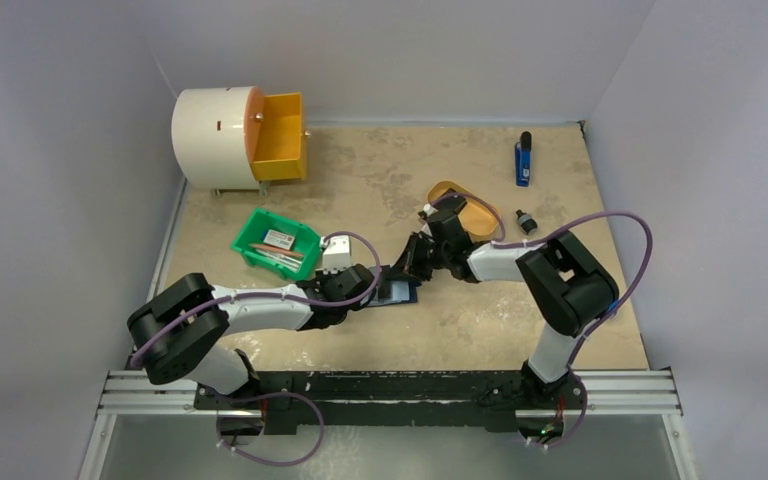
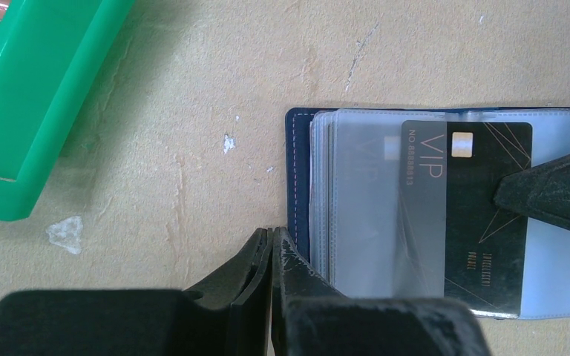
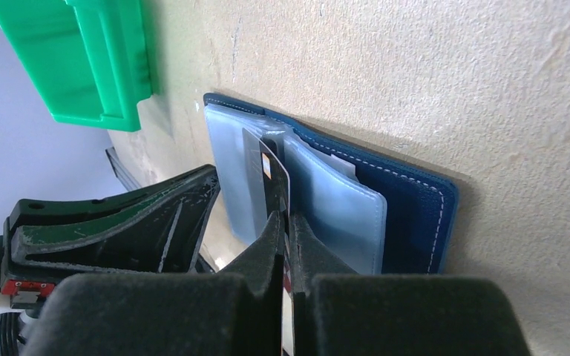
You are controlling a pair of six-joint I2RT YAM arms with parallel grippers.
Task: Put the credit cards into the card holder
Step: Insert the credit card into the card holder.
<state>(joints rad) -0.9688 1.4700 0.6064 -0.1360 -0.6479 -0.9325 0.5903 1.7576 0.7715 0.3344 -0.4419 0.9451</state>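
The card holder (image 2: 300,185) was laid open, closed-up left gripper (image 2: 271,236) parked against its edge; black card (image 2: 482,222) was pinched by the right gripper (image 3: 283,220), half-slid into its sleeve (image 2: 364,215).

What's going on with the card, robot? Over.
Left gripper shut, at the holder edge. Right gripper shut on the card, which sits partly under a clear sleeve. Nothing blocking; bin off to the side.

Card holder (image 2: 297,185) right edge cut off; green bin (image 2: 37,96) cropped; card (image 3: 269,159) end hidden inside right gripper (image 3: 286,220).
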